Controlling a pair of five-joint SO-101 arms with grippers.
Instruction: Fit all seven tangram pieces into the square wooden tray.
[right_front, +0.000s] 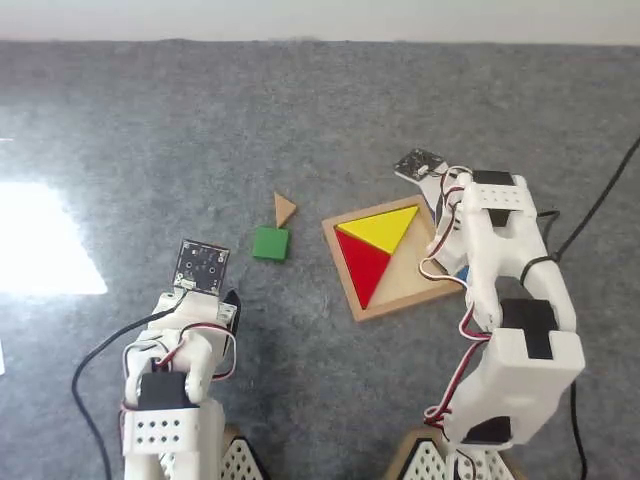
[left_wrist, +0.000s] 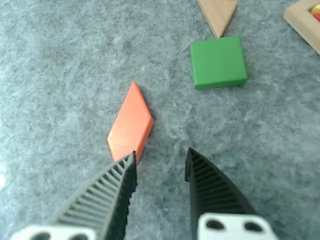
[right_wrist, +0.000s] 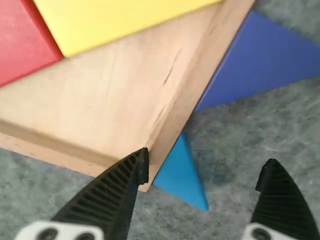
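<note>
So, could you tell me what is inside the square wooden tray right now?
A yellow triangle and a red triangle lie inside the tray; the floor beside them is bare wood. The right arm hides its edge nearest that arm.

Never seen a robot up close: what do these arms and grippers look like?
The left arm and right arm are blocky white plastic with black motors and red, white, black wires. The left gripper and right gripper are black, ribbed and pointed.
</note>
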